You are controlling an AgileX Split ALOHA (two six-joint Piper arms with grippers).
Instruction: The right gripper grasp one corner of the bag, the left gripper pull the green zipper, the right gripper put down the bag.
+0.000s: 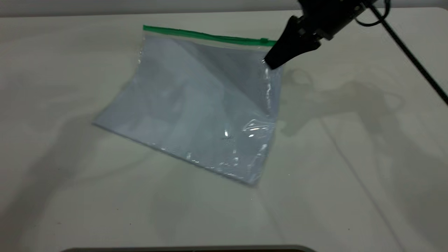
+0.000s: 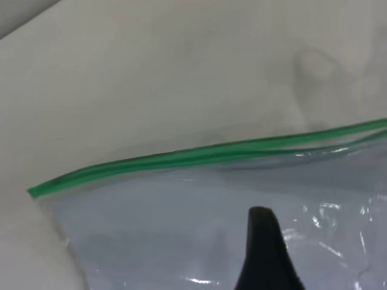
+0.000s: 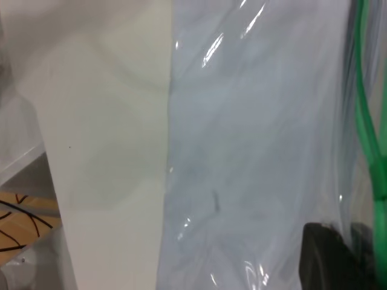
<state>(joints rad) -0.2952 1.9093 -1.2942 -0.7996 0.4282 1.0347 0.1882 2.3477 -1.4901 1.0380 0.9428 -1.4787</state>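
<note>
The bag (image 1: 199,105) is a clear pouch with white sheets inside, tilted up from the table (image 1: 70,192) on its right side. The green zipper (image 1: 206,35) runs along its far edge, with the slider tab (image 1: 264,40) near the right end. My right gripper (image 1: 271,63) is shut on the bag's far right corner, just below the zipper, and holds it raised. The right wrist view shows it (image 3: 341,232) clamped on the plastic beside the zipper (image 3: 366,121). My left gripper (image 2: 261,226) is out of the exterior view; its wrist view shows it over the bag (image 2: 181,241), near the zipper's (image 2: 181,158) free end.
The right arm's black cable (image 1: 413,59) runs across the table's far right. The table edge and a patch of floor with cables (image 3: 24,223) show in the right wrist view. A dark rim (image 1: 189,249) lies along the table's near edge.
</note>
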